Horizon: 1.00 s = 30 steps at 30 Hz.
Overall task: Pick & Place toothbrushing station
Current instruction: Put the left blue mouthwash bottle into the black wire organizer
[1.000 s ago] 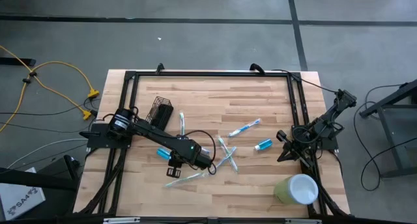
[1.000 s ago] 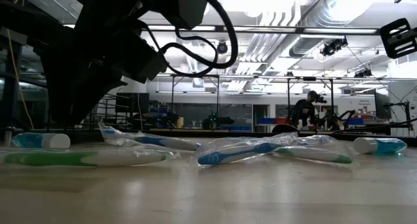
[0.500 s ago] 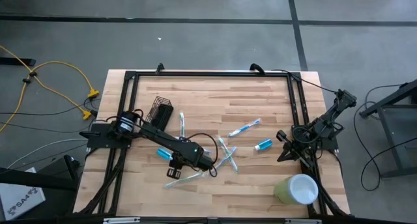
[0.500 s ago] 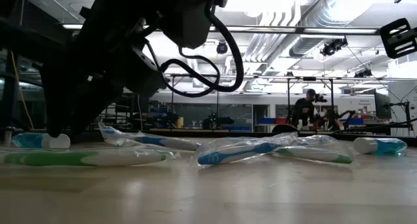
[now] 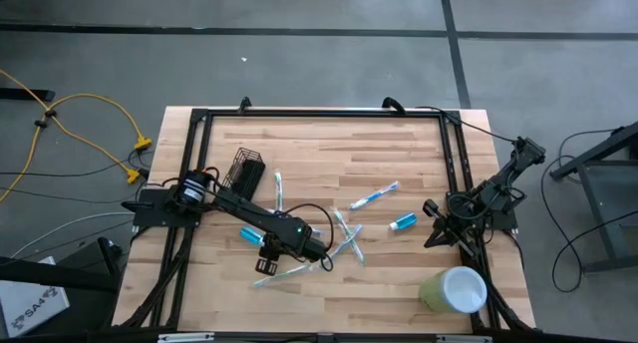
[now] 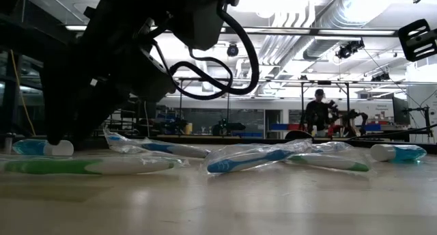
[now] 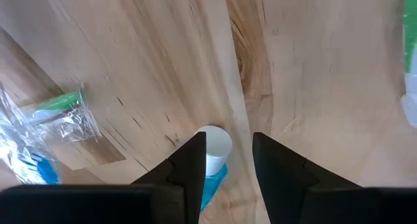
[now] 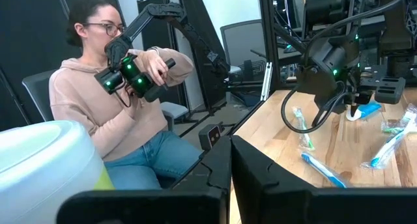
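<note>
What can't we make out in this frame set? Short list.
- Small tube under the left end effector: left wrist view, its fingers hide the lower part; contact unclear.
- Same tube: low view, left arm blocks part of it.
- Wire-mesh holder: high view, too small to see inside; not visible in the low view.
- Right end effector: high view, too small to read.

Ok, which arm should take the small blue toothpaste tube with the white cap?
Left. The left gripper hovers right over the toothpaste tube, jaws open astride its white cap. The right gripper is parked shut at the table's right edge, far from it.
</note>
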Each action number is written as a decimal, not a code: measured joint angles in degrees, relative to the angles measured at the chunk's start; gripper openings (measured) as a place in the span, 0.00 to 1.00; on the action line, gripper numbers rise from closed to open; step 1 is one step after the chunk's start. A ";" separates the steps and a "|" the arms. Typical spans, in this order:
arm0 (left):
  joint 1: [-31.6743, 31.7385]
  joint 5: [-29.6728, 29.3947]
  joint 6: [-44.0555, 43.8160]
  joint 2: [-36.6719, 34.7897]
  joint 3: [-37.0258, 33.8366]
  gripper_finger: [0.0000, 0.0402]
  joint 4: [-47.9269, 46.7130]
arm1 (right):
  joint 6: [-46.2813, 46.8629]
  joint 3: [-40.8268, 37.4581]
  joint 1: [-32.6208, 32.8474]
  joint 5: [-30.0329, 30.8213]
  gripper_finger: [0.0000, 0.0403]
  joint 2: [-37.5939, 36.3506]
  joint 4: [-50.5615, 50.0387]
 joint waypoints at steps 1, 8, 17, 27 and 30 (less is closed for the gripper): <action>0.00 0.00 0.02 0.00 0.00 0.32 -0.03 | -0.01 0.00 0.00 0.00 0.00 0.00 0.00; 0.00 0.05 0.22 -0.01 0.00 0.42 0.17 | 0.00 -0.01 0.02 0.00 0.00 0.00 0.00; -0.09 -0.48 -0.23 -0.02 0.00 0.43 1.67 | 0.00 -0.01 0.02 0.00 0.00 0.00 0.01; -0.45 -3.09 1.36 -0.02 -0.02 0.43 1.22 | 0.00 -0.02 0.00 0.00 0.00 0.00 0.00; -0.64 -3.25 1.51 0.18 -0.02 0.43 1.19 | 0.00 -0.02 0.02 0.00 0.00 0.00 0.00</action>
